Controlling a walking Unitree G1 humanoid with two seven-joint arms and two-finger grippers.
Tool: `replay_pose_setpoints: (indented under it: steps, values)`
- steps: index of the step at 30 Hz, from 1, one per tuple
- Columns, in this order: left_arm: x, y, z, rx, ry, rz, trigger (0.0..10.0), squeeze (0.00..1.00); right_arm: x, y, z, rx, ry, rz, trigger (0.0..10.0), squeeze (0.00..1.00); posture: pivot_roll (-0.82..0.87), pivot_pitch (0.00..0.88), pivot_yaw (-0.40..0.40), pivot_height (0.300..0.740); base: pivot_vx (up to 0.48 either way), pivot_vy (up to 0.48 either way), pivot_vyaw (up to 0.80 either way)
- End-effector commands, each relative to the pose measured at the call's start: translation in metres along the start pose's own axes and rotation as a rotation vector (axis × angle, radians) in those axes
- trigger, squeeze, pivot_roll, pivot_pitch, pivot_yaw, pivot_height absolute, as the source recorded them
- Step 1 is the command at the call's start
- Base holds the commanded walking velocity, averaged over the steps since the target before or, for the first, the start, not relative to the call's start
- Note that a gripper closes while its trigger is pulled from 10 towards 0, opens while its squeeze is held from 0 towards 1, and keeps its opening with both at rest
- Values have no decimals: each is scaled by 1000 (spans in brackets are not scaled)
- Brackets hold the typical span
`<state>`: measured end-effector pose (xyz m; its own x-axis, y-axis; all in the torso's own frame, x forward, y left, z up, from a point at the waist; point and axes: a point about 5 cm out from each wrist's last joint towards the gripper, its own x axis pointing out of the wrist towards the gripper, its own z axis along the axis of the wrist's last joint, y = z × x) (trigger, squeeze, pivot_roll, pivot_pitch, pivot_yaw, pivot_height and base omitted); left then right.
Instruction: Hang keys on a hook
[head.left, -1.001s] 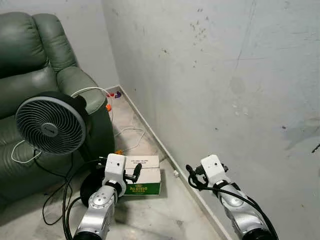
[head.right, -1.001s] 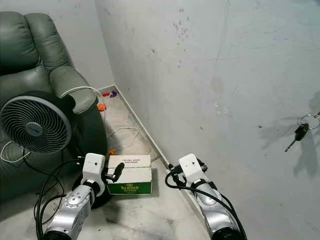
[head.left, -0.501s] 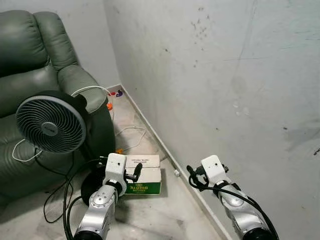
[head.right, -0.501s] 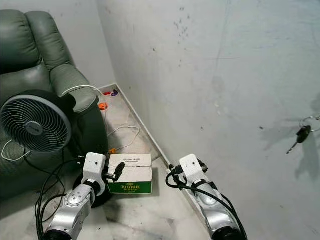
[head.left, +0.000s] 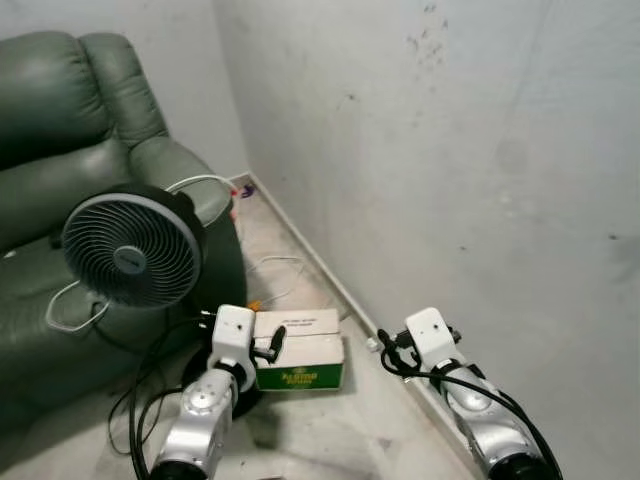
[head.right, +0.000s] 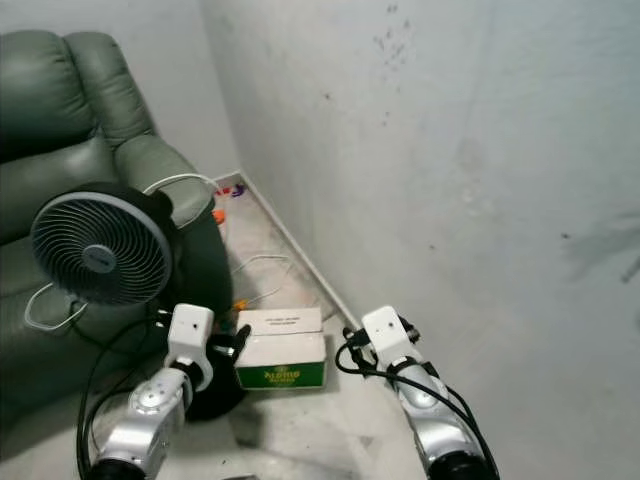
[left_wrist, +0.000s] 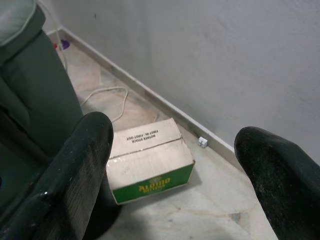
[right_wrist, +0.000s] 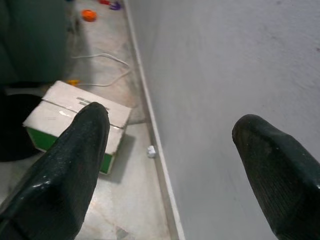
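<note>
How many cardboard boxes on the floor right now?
1. The cardboard box, white top with green sides, lies on the floor by the fan, near the wall's skirting. Others may be hidden behind the armchair.

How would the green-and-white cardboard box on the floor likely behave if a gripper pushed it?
The cardboard box sits flat on the smooth stone floor, so it would probably slide rather than roll or tip. Its low, wide shape suggests stability. Its taped lid looks closed, so the contents and weight cannot be judged.
</note>
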<state>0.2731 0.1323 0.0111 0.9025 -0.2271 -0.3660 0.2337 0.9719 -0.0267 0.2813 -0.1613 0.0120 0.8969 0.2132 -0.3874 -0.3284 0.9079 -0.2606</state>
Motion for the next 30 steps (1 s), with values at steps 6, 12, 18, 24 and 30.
replay_pose_setpoints:
  steps: [6, 12, 18, 24, 30]
  values:
    - [-1, 12, 2, 22, 1, 33, 10000, 0, 5, 10, 8, 4, -23, 27, 10000, 0, -16, 0, 59, 740, 0, 480, 0]
    - [0, 12, 2, 23, 0, 34, 10000, 0, 5, 10, 8, 2, -23, 28, 10000, 0, -16, 0, 59, 740, 0, 480, 0]
    - [0, 11, 2, 25, 1, 33, 10000, 0, 6, 9, 8, -1, -23, 27, 10000, 0, -17, 0, 59, 740, 0, 480, 0]
    - [1, 11, 3, 24, -3, 37, 10000, 0, 7, 9, 9, -6, -23, 29, 10000, 0, -14, 0, 55, 740, 0, 480, 0]
    - [2, 12, 3, 28, -1, 38, 10000, 0, 8, 9, 10, -7, -25, 27, 10000, 0, -14, 0, 56, 740, 0, 480, 0]
